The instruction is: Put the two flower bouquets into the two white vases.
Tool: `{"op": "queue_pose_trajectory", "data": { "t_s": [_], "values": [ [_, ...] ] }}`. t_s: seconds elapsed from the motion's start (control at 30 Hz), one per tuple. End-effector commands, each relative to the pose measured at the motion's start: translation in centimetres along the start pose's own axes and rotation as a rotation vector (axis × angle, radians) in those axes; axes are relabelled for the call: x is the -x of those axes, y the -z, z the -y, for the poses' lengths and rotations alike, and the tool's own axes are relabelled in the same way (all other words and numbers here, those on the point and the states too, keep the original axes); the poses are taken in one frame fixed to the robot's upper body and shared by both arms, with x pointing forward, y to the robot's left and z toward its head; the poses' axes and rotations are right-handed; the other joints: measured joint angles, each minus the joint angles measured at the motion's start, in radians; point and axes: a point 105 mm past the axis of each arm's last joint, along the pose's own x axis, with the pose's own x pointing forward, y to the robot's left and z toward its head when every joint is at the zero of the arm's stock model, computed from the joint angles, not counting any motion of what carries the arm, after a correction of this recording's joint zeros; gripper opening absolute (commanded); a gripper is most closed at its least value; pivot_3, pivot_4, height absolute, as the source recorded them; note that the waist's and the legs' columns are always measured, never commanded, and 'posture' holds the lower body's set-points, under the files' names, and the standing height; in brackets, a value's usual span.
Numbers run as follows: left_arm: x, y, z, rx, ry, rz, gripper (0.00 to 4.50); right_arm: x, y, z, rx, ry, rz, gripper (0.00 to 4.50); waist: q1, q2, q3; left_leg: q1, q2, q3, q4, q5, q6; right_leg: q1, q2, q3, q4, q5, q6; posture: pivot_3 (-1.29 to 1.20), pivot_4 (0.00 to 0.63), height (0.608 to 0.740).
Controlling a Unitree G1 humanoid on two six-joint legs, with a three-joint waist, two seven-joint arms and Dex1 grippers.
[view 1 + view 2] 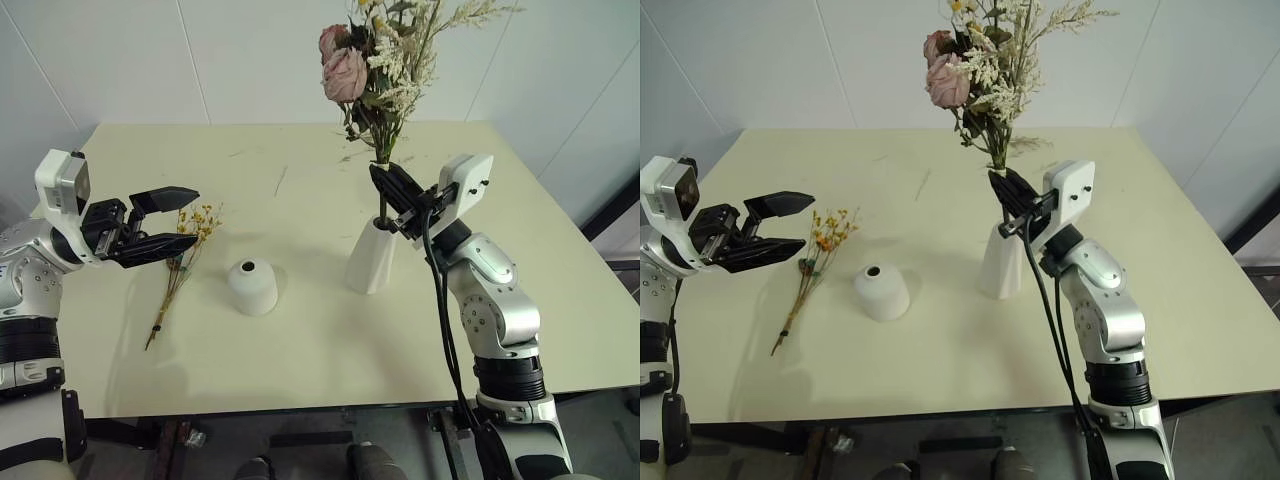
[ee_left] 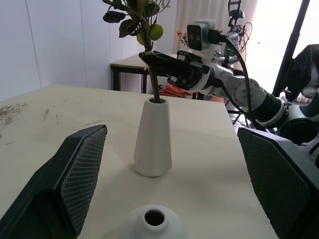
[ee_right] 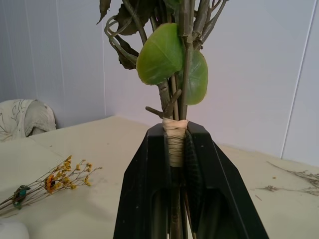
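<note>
A pale table (image 1: 300, 370) with 2 white vases near its middle. The right gripper (image 1: 385, 180) is clenched on the bound stems of the rose bouquet (image 1: 375, 60), held upright with the stem ends inside the mouth of the tall vase (image 1: 372, 258). How deep the stems reach is hidden by the vase wall. The top of the bouquet is cut off by the upper frame edge in the head views, and in the right wrist view the black fingers (image 3: 154, 199) cover the stems below the tan wrapping.

The left gripper (image 1: 160, 222) hovers at the table's left side with its jaws released and wide apart, holding nothing. Just beyond it, the slim yellow bouquet (image 1: 180, 270) lies flat on the table, blooms toward the far side, partly covered by the lower finger. The short vase (image 1: 252, 286) stands between that bouquet and the tall vase, apart from both.

Faint dried twigs (image 1: 280, 180) lie farther back, hard to make out. The table's near and right stretches lie open.
</note>
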Motion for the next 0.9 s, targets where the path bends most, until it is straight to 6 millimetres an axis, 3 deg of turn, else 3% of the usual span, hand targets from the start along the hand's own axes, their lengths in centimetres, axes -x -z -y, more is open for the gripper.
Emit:
{"op": "queue_pose_trajectory", "data": {
  "t_s": [0.03, 0.9],
  "values": [
    [0.4, -1.5, 0.6, -0.062, 0.026, -0.002, 4.50, 0.1, -1.4, -0.7, 0.015, -0.022, 0.056, 0.08, 0.000, 0.000, 0.000, 0.000, 0.000, 0.000, 0.000, 0.000, 0.000, 0.000, 0.000, 0.000, 0.000, 0.000, 0.000, 0.00, 0.150, 0.740],
    [0.5, -4.2, 0.5, -0.093, 0.016, 0.152, 4.50, 0.9, -0.2, -0.1, 0.006, 0.005, 0.023, 0.08, 0.001, 0.000, 0.000, 0.000, 0.005, -0.001, 0.000, -0.001, -0.001, 0.000, 0.006, 0.001, 0.000, -0.001, -0.003, 0.00, 0.150, 0.740]
  ]
}}
